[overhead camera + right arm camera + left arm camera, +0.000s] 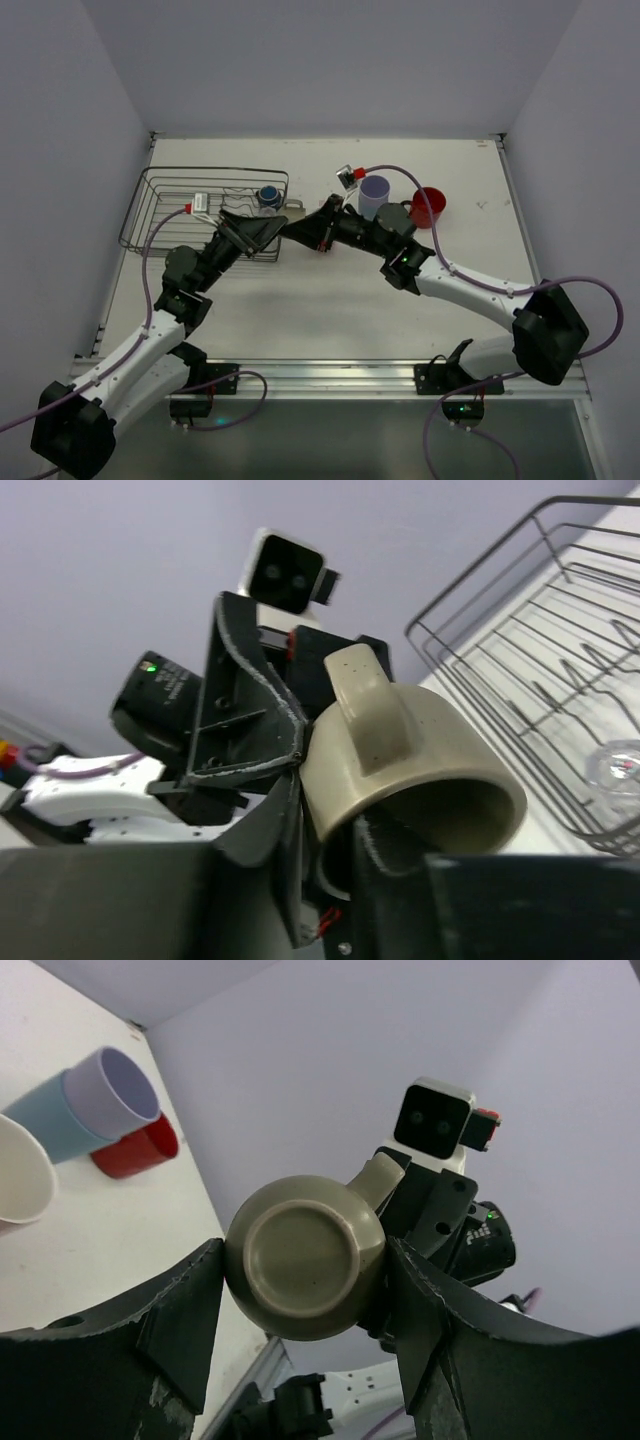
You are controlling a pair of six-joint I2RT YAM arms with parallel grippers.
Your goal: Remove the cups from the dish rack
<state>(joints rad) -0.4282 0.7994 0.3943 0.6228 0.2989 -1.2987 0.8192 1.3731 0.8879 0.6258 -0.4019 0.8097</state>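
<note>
- We see the small olive-brown mug [294, 209] held in the air at the centre of the top view, just off the right end of the dish rack [205, 171] and above the table [300, 300].
- The left gripper [306, 1265] is clenched on the mug's base, one finger on each side, with the bottom facing its own camera.
- The right gripper [335, 855] meets it from the open end. One finger sits inside the mouth and the other outside the wall, with the handle on top. We cannot tell whether it is squeezing yet.
- We judge this to be a handover, so the receiving pinch should be firm on the wall before the left fingers let go.
- The opening should be slow, and the left arm should back straight away towards the left of the frame without dragging the base.
- A rim pinch lets a mug swing, so we would keep it level and carry it low.
- The landing spot looks to be right of centre, beside the tall lavender tumbler [374, 193], the red handled mug [430, 205] and the pale pink cup [15, 1185], and it needs a clear gap among them.
- The small blue cup [268, 196] sits in the rack's upper right corner, probably next.
</note>
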